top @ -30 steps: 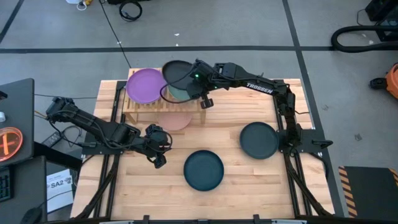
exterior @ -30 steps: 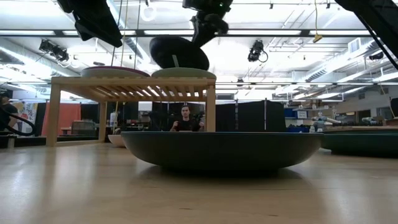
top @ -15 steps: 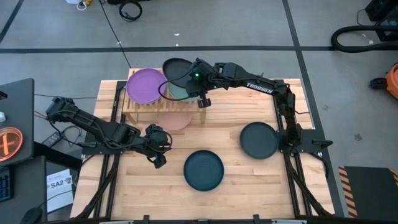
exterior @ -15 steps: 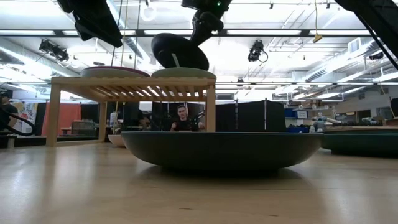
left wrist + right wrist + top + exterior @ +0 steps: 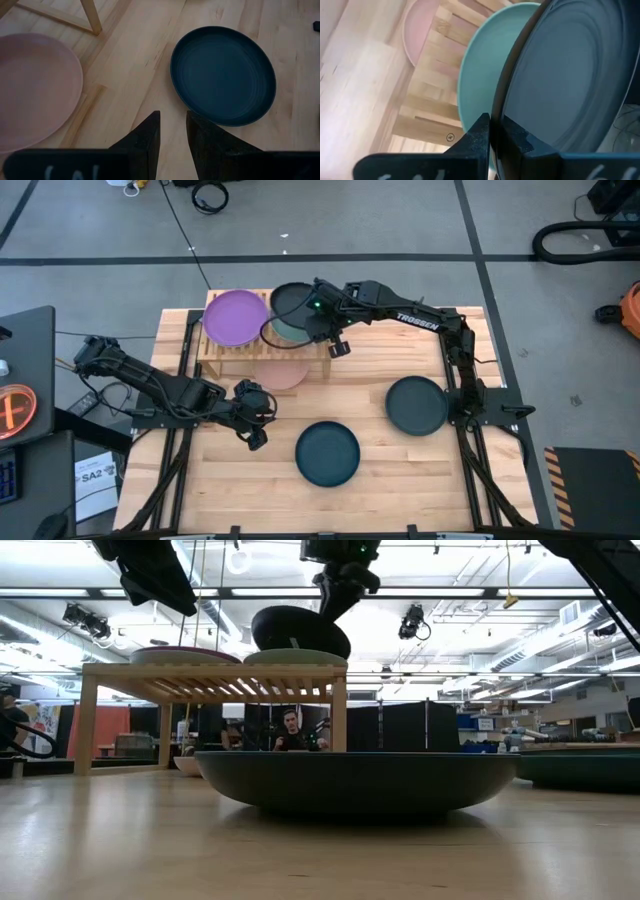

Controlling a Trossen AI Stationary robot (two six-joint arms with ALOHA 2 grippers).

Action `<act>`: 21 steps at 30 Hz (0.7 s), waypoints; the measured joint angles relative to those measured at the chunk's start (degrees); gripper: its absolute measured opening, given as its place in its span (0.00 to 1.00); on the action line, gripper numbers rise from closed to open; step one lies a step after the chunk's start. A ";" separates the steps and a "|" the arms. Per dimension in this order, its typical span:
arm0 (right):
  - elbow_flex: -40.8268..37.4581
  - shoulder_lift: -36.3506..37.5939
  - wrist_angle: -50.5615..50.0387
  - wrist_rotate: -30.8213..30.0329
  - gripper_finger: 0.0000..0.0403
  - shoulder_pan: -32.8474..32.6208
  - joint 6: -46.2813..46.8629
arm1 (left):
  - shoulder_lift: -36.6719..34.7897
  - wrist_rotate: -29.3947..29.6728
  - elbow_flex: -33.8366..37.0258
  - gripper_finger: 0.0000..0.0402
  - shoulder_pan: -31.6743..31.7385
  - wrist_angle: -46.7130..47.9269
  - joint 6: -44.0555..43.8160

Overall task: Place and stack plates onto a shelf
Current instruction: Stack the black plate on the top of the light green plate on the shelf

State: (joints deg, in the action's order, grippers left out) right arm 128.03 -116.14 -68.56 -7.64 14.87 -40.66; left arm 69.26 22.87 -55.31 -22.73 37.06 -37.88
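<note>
**Black plate pinched over the shelf**

I am holding a round, matte black plate [image 5: 291,302] by its rim in my right gripper [image 5: 322,320], fingers pinching the thin edge. The plate is hanging tilted just above a mint green plate [image 5: 480,85] that is lying on the slatted top of the light-wood shelf [image 5: 215,675]. Beside it on the same top, a purple plate [image 5: 235,317] is sitting flat. A pink plate [image 5: 35,90] is resting on the grained wooden table [image 5: 400,470] partly beneath the shelf. Two more dark plates are lying out on the table, well apart: a dark teal plate [image 5: 327,452] with faint concentric rings, and another dark plate [image 5: 417,405] nearer my right arm's base. That is six plates counted. My left gripper [image 5: 170,135] is waiting low near the dark teal plate, its fingers slightly apart and gripping nothing.
</note>
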 joint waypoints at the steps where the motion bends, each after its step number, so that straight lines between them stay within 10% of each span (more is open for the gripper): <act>1: 0.00 0.00 0.16 0.00 0.08 0.00 0.00 | 0.01 0.00 0.00 0.25 0.00 -0.01 -0.01; 21: 0.00 0.04 0.33 -0.24 0.29 -0.02 0.00 | 0.01 -0.02 0.00 0.25 0.00 -0.02 -0.06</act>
State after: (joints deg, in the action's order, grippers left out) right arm 128.03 -116.09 -68.23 -7.88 14.85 -40.66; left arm 69.28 22.85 -55.30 -22.72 37.04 -37.95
